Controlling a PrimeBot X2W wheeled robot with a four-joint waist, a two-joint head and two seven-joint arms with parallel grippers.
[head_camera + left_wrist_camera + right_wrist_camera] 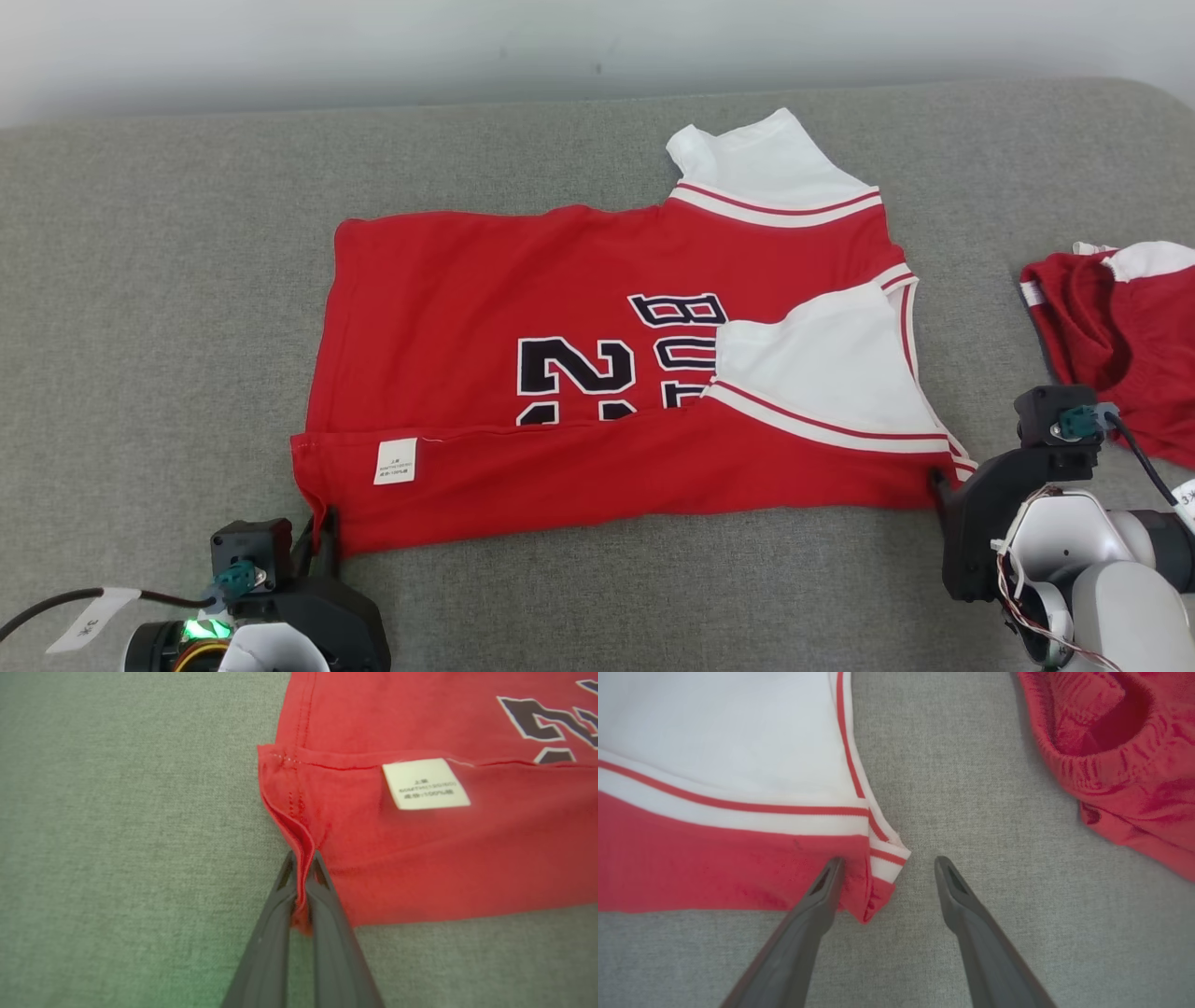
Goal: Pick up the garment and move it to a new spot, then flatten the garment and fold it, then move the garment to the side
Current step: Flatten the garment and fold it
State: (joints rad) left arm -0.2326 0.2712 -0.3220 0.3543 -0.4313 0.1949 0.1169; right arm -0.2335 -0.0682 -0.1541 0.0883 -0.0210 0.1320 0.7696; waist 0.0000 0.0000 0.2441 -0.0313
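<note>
One garment [485, 280] corner pinched by left gripper [304, 857]

A wide grey fabric surface [140, 280], woven and faintly mottled like upholstery, is spread across most of the head view. Its far edge is seen near the top, and its far right corner [1153, 93] is rounded. Beyond that edge a pale off-white strip [373, 47] is shown, marked by small dark specks [597, 67]; wall or floor cannot be told. The scene is lit softly and evenly. In the left wrist view a faint green tint [187, 998] is cast on the weave.
</note>
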